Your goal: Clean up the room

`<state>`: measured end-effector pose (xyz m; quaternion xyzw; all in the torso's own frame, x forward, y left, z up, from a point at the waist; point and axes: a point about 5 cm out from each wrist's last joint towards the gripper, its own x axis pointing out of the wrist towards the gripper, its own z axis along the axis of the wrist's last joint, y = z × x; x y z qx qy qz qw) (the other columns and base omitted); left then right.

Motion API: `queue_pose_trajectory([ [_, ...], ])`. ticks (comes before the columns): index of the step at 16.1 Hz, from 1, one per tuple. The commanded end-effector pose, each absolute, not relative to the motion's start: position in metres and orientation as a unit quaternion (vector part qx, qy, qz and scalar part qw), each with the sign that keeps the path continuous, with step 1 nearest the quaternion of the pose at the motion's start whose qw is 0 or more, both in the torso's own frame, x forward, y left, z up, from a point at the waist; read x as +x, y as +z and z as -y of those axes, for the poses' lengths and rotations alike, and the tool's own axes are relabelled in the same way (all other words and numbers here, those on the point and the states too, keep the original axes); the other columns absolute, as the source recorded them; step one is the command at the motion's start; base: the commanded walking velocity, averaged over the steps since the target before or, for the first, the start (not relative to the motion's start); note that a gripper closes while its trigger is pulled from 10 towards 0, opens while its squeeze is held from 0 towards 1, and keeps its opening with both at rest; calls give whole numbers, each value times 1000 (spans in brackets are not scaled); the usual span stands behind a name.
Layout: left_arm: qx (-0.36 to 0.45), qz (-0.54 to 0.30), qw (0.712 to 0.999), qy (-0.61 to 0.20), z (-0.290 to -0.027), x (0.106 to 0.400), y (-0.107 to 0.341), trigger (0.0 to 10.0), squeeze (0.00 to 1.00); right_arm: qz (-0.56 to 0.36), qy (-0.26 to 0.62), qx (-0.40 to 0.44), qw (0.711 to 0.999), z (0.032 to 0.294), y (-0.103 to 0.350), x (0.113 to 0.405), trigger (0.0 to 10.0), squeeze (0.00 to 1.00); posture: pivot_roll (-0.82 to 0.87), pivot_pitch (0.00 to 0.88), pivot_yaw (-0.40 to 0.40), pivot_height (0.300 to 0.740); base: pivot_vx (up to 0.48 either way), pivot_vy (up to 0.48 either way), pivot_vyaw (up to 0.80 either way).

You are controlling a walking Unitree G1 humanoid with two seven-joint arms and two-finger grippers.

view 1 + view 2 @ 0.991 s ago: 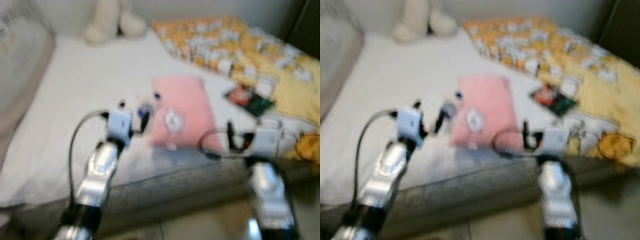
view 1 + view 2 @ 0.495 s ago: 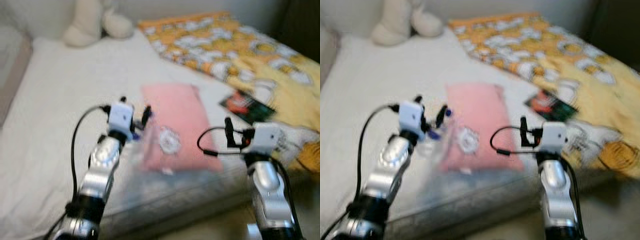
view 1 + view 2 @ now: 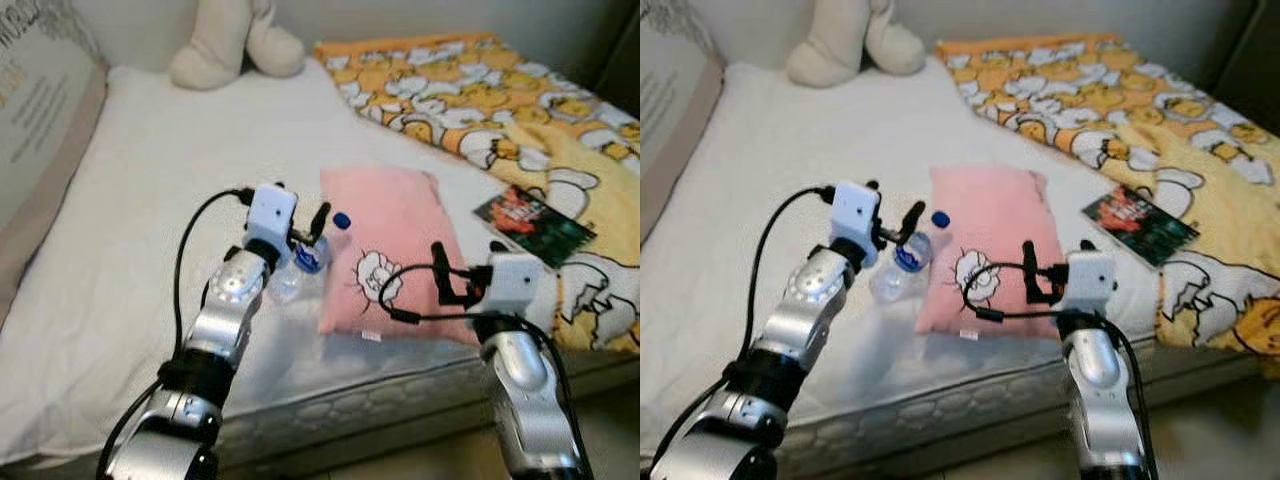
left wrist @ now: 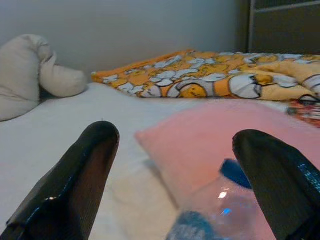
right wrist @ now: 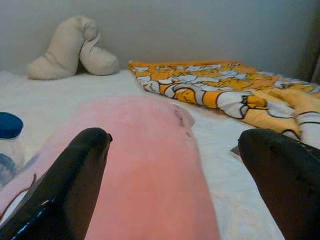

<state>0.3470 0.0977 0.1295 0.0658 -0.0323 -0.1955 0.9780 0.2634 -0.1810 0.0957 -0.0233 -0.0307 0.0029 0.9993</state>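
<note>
Head cameras look down over the bed (image 3: 150, 200); both wrist cameras face low across the pink pillow (image 5: 145, 165).

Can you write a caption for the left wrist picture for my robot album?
The left gripper reaches, fingers open, toward a water bottle lying beside a pink pillow on the bed.

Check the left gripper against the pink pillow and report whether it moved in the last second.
Yes. The left gripper has reached forward along the pillow's left edge, farther from its near corner, and its open fingers now sit over the bottle.
</note>
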Motion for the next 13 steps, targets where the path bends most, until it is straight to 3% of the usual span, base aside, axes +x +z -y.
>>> queue_pose_trajectory([
  [1,69,42,976,-203,-95,353,138,10000,0,31,0,-22,999,182,98,262,10000,0,-158,0,56,740,0,0,0],
  [5,153,-13,964,-217,-81,371,130,10000,0,-13,23,-29,999,182,83,235,10000,0,-198,21,54,740,0,0,0],
  [13,143,-34,968,-206,-75,383,136,10000,0,-44,14,-26,999,184,81,202,10000,0,-257,80,68,740,0,0,0],
])
